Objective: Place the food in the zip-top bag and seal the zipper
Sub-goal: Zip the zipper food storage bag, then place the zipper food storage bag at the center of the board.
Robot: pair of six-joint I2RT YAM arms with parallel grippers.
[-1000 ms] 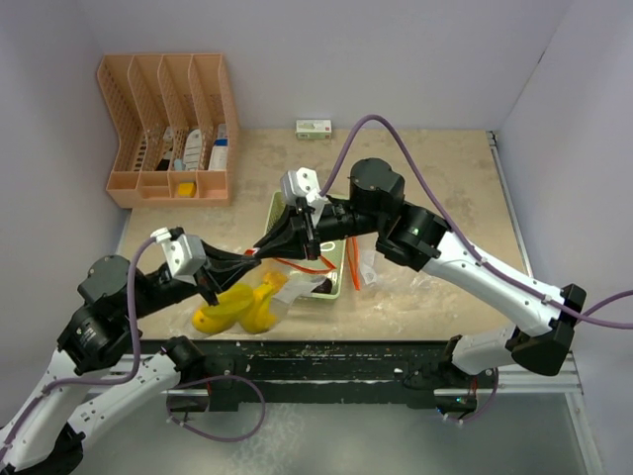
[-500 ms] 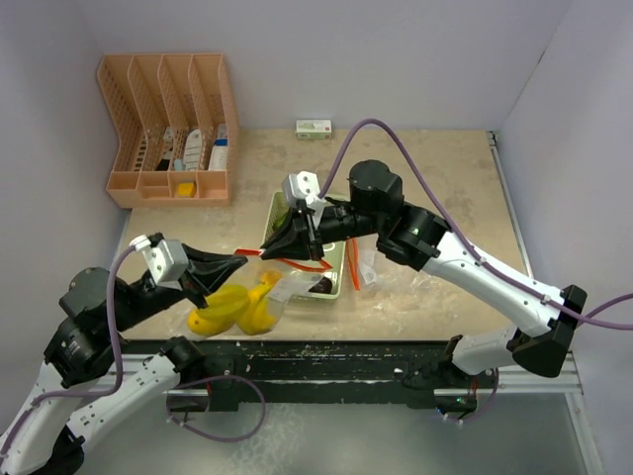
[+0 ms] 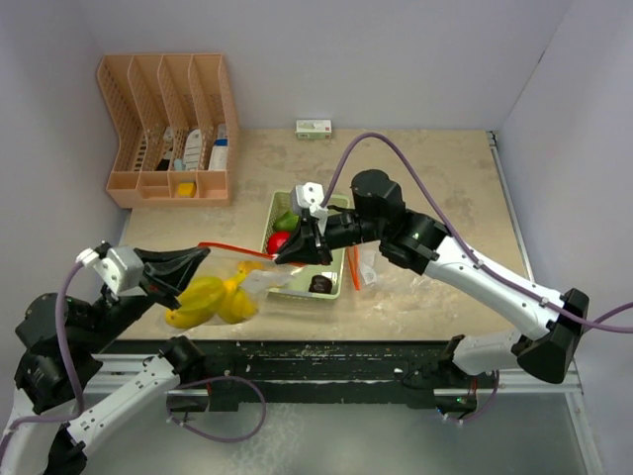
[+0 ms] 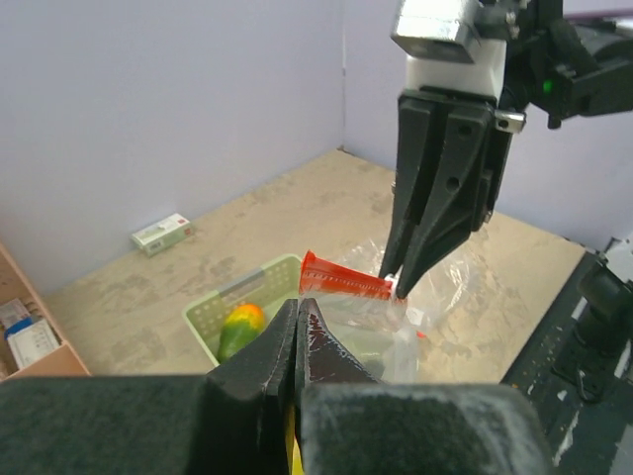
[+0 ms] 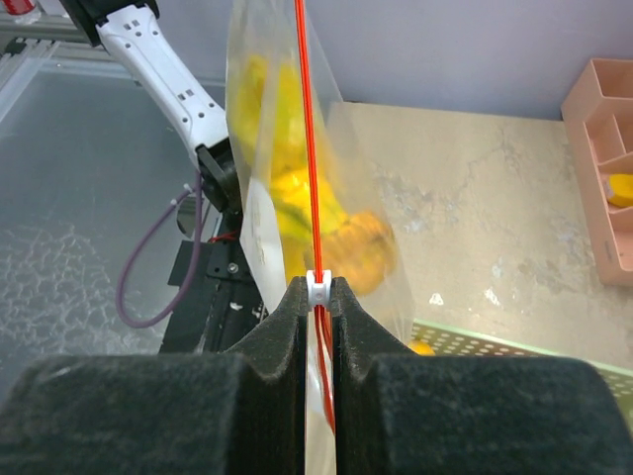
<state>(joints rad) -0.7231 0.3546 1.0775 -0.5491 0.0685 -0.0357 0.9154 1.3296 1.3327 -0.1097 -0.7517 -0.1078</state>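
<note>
The zip-top bag [image 3: 232, 292] hangs stretched between my two grippers over the table's near left edge. Yellow bananas [image 3: 203, 302] and a small orange [image 5: 361, 247] are inside it. Its orange-red zipper [image 3: 237, 249] runs taut from my left gripper [image 3: 203, 257], shut on the bag's left end, to my right gripper [image 3: 286, 257]. The right gripper [image 5: 316, 289] is shut on the zipper's white slider. In the left wrist view the left gripper [image 4: 300, 309] pinches the bag just below the zipper [image 4: 346, 277]. A red apple [image 3: 279, 242], a green-red mango [image 4: 240, 327] and a dark purple fruit [image 3: 319, 284] lie in the pale green tray [image 3: 341, 282].
A peach desk organizer [image 3: 168, 129] stands at the back left. A small white box [image 3: 314, 129] lies by the back wall. Crinkled clear plastic with an orange strip [image 3: 355, 269] lies right of the tray. Side walls close in the table.
My left arm has drawn back to the left with the bag's end, carrying the bag and bananas leftward. The zipper is now pulled longer between the grippers, and the tray's apple is uncovered.
</note>
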